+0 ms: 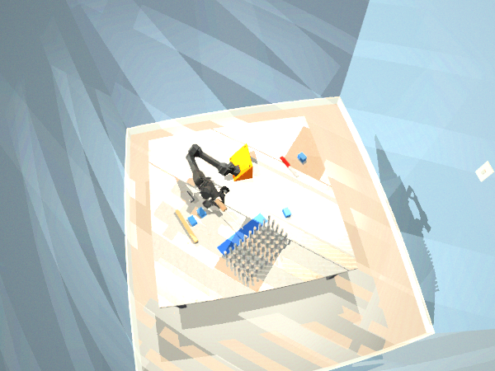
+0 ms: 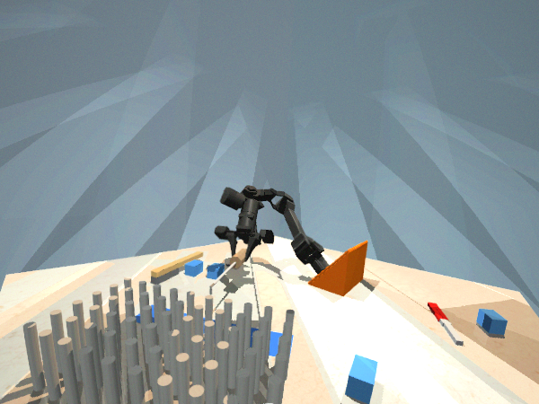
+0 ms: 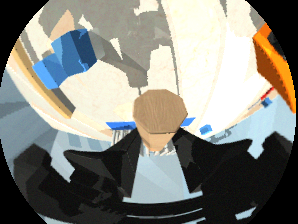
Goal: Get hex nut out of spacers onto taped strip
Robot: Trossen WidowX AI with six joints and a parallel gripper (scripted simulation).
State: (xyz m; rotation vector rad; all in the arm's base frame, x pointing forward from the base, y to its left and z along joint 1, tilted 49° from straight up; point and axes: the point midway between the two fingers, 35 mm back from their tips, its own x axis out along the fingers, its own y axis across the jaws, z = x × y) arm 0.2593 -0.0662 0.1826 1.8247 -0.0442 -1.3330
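My gripper [image 1: 218, 201] [image 2: 241, 258] [image 3: 156, 127] is shut on the wooden handle [image 1: 221, 205] [image 2: 237, 260] [image 3: 160, 111] of a tool. The tool's handle points toward the spacers. The gripper is in front of the taped strip, on the arm's side. The grey metal spacers [image 1: 269, 237] [image 2: 109, 377] stand upright in a dense field. The blue taped strip [image 1: 236, 237] [image 2: 276, 344] [image 3: 119, 125] lies along the field's near side. I cannot make out the hex nut in any view.
A yellow bar [image 1: 186, 227] [image 2: 177, 264] and two blue blocks [image 1: 192, 221] [image 1: 201, 212] lie beside the gripper. An orange-yellow wedge [image 1: 242, 161] [image 2: 346, 274] stands by the arm's base. A red-handled tool [image 1: 285, 161] [image 2: 437, 312] and two more blue blocks [image 1: 302, 157] [image 1: 286, 213] lie farther off.
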